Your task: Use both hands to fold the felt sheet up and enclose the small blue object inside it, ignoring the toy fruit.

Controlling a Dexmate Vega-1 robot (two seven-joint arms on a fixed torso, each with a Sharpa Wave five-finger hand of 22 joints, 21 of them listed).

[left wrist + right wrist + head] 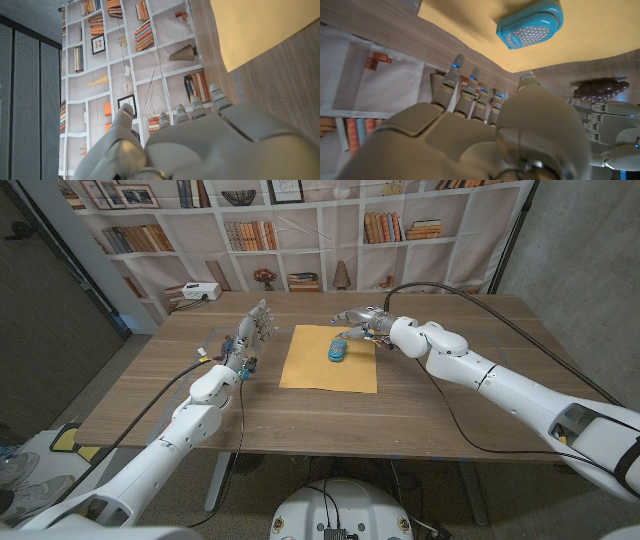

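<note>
A yellow felt sheet (328,365) lies spread out in the middle of the wooden table. A small blue oval object (338,349) sits on its far half, and its dotted face is plain in the right wrist view (530,22). My right hand (360,320) hovers at the sheet's far right corner with its fingers (470,90) apart just beyond the felt's wavy edge (470,45), holding nothing. My left hand (253,332) stands upright to the left of the sheet, fingers spread and empty. The same left hand (612,125) appears in the right wrist view.
A purple toy grape bunch (600,89) lies on the table close to my left hand. A white box (200,292) stands at the table's far left corner. A bookshelf backdrop (330,230) hangs behind the table.
</note>
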